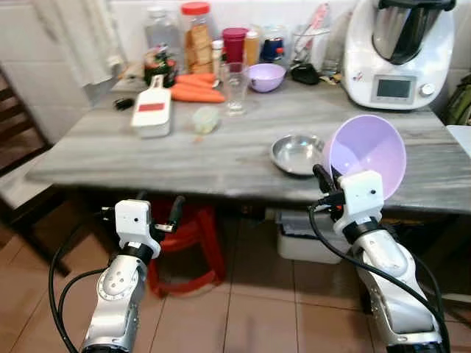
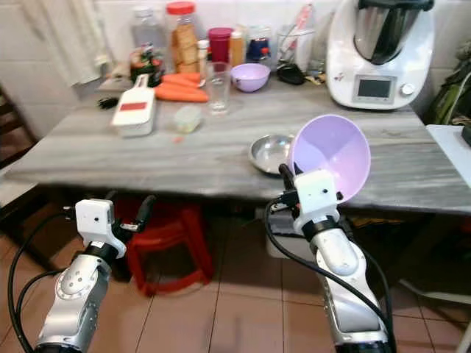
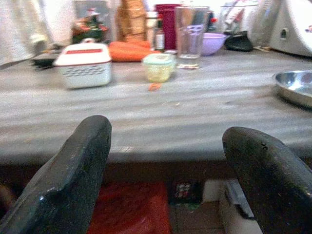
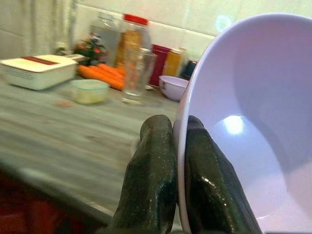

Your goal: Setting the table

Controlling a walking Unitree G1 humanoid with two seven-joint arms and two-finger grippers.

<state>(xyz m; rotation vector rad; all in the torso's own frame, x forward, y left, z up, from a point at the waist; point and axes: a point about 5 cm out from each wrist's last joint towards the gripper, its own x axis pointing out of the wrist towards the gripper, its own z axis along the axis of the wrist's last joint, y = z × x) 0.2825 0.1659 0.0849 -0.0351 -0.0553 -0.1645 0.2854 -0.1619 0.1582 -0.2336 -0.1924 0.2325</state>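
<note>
My right gripper [image 1: 321, 176] is shut on the rim of a large lilac bowl [image 1: 368, 154], one finger on each side of the wall [image 4: 176, 127]. The bowl [image 4: 243, 122] is held tilted, mouth facing me, just above the front right edge of the grey marble table [image 1: 147, 154]. A small steel bowl [image 1: 296, 153] sits on the table right beside it. My left gripper [image 1: 143, 211] hangs open and holds nothing, just in front of the table's front edge on the left; its fingers [image 3: 73, 170] point at the tabletop.
At the back stand a smaller lilac bowl [image 1: 266, 76], a glass [image 1: 235, 88], carrots [image 1: 197, 90], jars, a white lidded box [image 1: 153, 112], a small tub [image 1: 205, 119] and a white kitchen machine [image 1: 397, 51]. A red stool [image 1: 188, 235] and a storage box [image 1: 309, 239] are under the table.
</note>
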